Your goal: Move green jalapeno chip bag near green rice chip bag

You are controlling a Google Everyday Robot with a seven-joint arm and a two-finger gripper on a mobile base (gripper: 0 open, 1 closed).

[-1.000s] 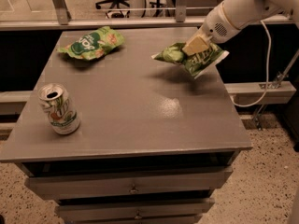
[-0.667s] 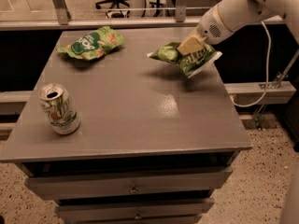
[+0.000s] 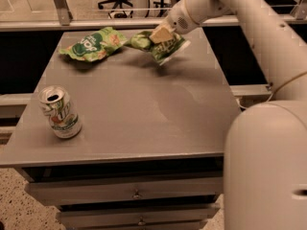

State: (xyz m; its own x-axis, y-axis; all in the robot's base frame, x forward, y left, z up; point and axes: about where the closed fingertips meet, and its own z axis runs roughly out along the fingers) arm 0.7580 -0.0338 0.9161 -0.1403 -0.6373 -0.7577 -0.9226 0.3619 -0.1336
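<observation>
One soda can [image 3: 60, 112] stands at the counter's [image 3: 144, 114] near left. Farther back, the gripper [image 3: 161, 34] is clamped on the green jalapeno chip bag [image 3: 171, 48], holding it just right of the green rice chip bag [image 3: 93, 44].

Tone: warm, brownish, fairly dim overall.
Glare: soft pale sheen on the counter [image 3: 134, 128], right of centre.
Shadow: diffuse patch beneath the green jalapeno chip bag [image 3: 170, 47], clamped in the gripper [image 3: 161, 35] above the counter's far side.
</observation>
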